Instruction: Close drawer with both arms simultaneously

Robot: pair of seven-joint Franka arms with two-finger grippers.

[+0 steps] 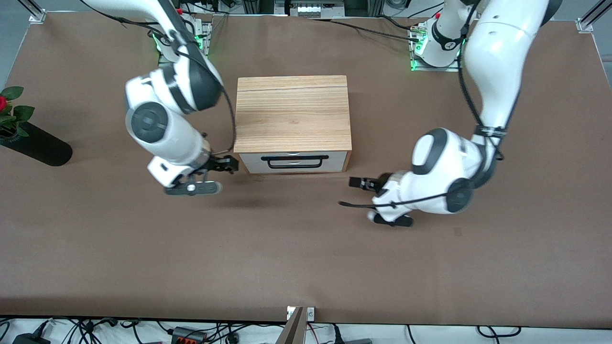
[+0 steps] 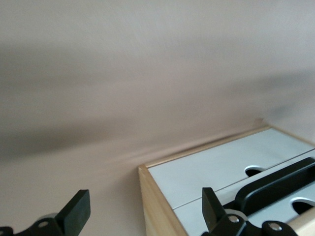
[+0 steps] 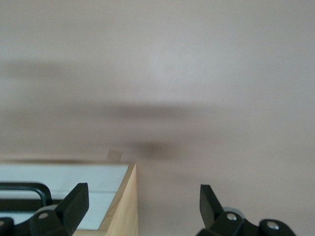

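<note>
The light oak-grain box (image 1: 292, 114) stands mid-table, its front facing the front camera. The drawer's white front panel (image 1: 334, 162) with its black wire handle (image 1: 296, 161) sits flush in the box. My right gripper (image 1: 232, 165) is open and empty, high near the front corner toward the right arm's end. In the right wrist view that corner edge (image 3: 123, 206) lies between my right gripper's (image 3: 141, 204) fingers. My left gripper (image 1: 356, 182) is open and empty, just off the other front corner. The left wrist view shows my left gripper (image 2: 145, 211), the panel (image 2: 216, 164) and the handle (image 2: 275, 184).
A black vase (image 1: 36, 145) lies on the table with a red rose (image 1: 2, 102) at the right arm's end. A metal bracket (image 1: 299, 317) sticks up at the table's near edge. Bare brown table surrounds the box.
</note>
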